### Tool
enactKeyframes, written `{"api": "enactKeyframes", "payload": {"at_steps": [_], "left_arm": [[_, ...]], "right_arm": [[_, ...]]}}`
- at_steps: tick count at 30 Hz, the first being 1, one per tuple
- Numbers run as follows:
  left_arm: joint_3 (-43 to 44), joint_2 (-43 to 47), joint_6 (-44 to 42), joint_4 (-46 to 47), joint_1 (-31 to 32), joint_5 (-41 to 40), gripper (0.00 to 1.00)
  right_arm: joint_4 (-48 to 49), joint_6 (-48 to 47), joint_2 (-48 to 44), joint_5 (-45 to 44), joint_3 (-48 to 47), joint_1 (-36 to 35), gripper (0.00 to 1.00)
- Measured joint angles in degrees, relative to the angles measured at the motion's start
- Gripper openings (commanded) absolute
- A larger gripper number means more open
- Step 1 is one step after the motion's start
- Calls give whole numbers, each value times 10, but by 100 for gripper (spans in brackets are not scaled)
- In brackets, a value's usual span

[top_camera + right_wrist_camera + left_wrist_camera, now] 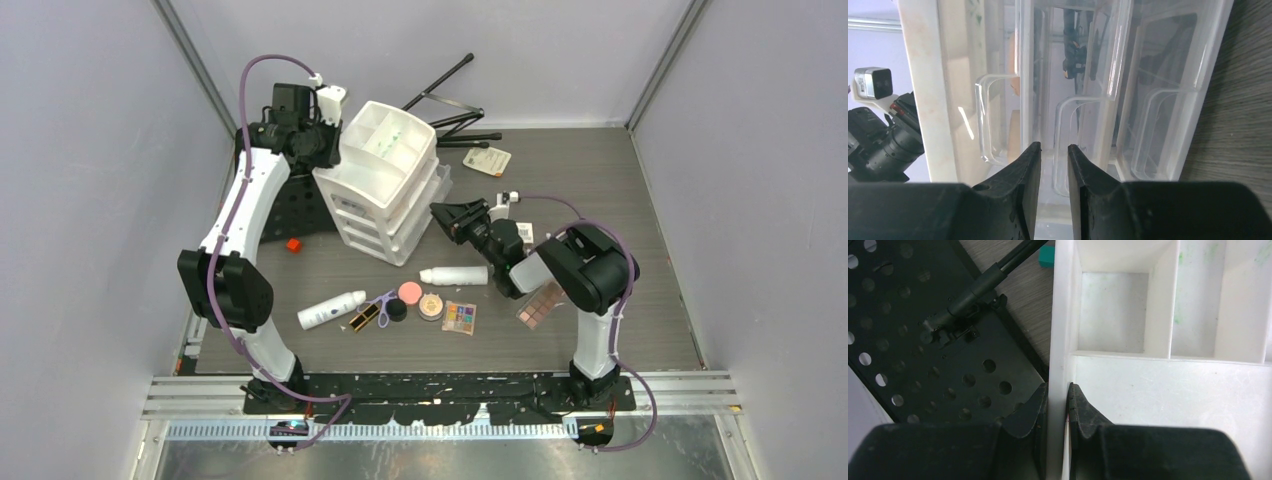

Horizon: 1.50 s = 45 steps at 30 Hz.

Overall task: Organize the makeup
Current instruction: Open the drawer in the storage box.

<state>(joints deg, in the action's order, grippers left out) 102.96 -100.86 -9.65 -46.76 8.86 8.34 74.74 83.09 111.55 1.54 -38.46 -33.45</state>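
L gripper (1058, 390) clenched on organizer wall (1061, 315): brace it. R gripper (1050, 150) nearly closed at drawer handle (1078, 100) just ahead, can't tell if gripping. Pull straight back.

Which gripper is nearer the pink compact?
Right. The right gripper faces the organizer's drawers, beyond the pink compact; the left gripper clamps its top wall, farther back.

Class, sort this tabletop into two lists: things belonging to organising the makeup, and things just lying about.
Job: white plastic drawer organiser; two white cylindrical bottles; round pink compact; multicolour eyeshadow palette; black-and-gold lipstick.
Lying about: small red block; black folding stand; pale rectangular card.
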Motion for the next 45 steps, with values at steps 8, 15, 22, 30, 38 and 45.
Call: {"api": "enactKeyframes", "payload": {"at_steps": [8,15,22,30,38,45], "left_arm": [[2,-1,0,-2,0,0,0],[3,-2,0,-3,0,0,0],[4,-2,3,-4,0,3,0],[5,3,7,-5,5,7,0],[7,7,19,-5,18,18,10],[6,7,24,-4,20,34,13]], "right_arm": [[21,-20,-73,-4,63,7,32],[47,-37,-127,-25,112,13,35],[-101,-66,-212,-16,119,28,43],[-558,-193,-378,-73,-43,29,52],[-758,-251,-339,-83,-142,29,52],[-813,-259,-241,-75,-190,29,55]]}}
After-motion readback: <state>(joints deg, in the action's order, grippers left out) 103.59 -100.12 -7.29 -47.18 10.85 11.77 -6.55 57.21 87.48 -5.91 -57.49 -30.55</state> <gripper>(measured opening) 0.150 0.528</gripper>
